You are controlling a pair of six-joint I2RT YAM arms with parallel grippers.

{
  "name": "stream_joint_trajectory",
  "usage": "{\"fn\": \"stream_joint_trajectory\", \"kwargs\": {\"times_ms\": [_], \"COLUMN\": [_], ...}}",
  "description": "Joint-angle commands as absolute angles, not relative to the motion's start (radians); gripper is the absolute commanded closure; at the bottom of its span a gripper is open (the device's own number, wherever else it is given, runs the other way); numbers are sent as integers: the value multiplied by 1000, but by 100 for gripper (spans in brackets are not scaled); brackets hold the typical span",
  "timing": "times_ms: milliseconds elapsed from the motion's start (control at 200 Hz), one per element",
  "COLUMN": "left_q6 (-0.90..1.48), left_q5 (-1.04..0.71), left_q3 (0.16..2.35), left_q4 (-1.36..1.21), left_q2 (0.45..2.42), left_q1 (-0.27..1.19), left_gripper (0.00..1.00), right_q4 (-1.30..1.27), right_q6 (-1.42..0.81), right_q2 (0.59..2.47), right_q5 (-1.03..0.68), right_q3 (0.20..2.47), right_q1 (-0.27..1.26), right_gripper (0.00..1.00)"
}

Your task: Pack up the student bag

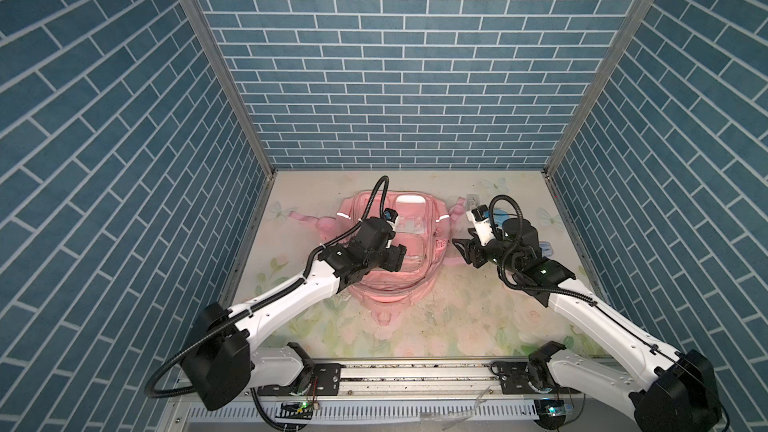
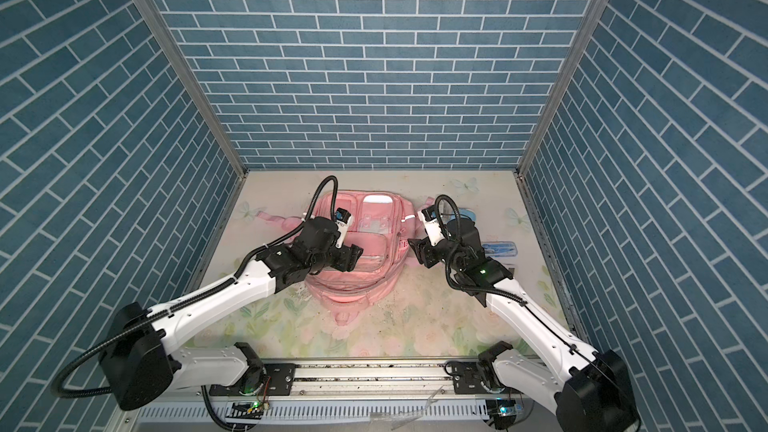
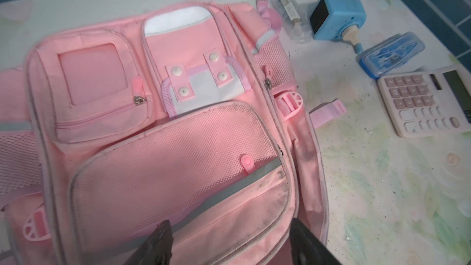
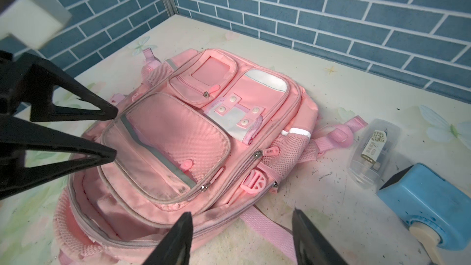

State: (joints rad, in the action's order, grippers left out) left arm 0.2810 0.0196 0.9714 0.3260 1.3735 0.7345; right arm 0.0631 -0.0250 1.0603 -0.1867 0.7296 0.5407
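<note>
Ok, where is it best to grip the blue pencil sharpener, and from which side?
Probably the boxy body of the blue pencil sharpener, jaws across its two flat long sides, coming down from above with the open right gripper. Its cream crank sticks out of one end, round and narrow, so leave that.

Pink student bag lying flat, pockets up.
</note>
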Motion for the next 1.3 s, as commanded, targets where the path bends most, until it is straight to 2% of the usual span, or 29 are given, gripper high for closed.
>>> {"fn": "stream_joint_trajectory", "kwargs": {"times_ms": [0, 305, 540, 770, 980, 1160, 1295], "left_q6": [319, 450, 561, 624, 674, 713, 714], "left_q5": [21, 114, 195, 272, 322, 369, 330], "left_q3": [1061, 1298, 1488, 1621, 1659, 1632, 1645], "left_q4": [394, 496, 599, 681, 710, 676, 684], "left_q2": [1455, 1733, 1938, 2091, 2127, 2064, 2104], "left_q1": [741, 801, 829, 833, 830, 824, 811], "left_gripper": [27, 28, 29, 30, 33, 36, 36], "right_q4": [47, 28, -78, -133, -173, -194, -206], "right_q6": [45, -15, -58, -10, 17, 22, 24], "right_q2": [1092, 1178, 1118, 1064, 1077, 1105, 1122], "right_q5": [-125, 34, 23, -2, -58, -88, -109], "right_q3": [765, 813, 705, 611, 565, 551, 548], "right_q1": [543, 541, 541, 537, 516, 508, 503], "right_gripper": [37, 39, 42, 45, 47, 49, 49]}}
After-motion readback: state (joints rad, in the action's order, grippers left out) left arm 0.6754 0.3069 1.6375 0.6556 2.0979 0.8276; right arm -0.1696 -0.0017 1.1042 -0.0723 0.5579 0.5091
